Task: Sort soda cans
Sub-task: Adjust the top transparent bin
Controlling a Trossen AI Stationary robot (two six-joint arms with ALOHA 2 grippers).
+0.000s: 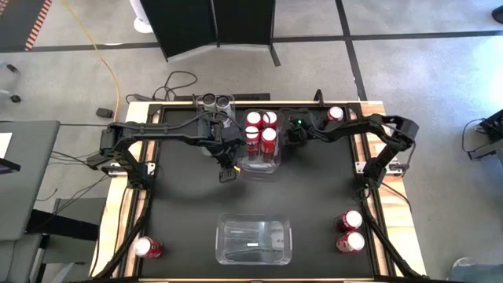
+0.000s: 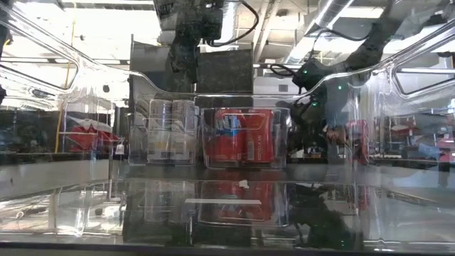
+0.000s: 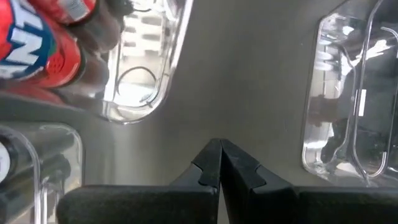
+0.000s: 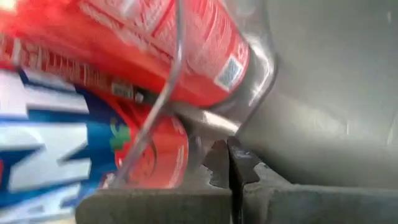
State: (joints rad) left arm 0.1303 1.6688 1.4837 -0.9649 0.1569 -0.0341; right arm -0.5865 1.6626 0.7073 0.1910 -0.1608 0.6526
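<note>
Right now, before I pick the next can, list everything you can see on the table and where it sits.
red cans in bin: four, red, far-centre clear bin.
silver cans: two, silver-grey, clear bin left of the red ones.
loose red cans, right: two, near-right table edge.
loose red can, left: one, near-left corner.
loose red can, far: one, far-right edge.
empty bin: one, clear, near-centre.
left gripper: shut, empty, beside the red-can bin.
right gripper: shut, empty, right of that bin.

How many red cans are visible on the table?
8 red cans: four in the far bin, one far right, two near right, one near left; others may be hidden.
</note>
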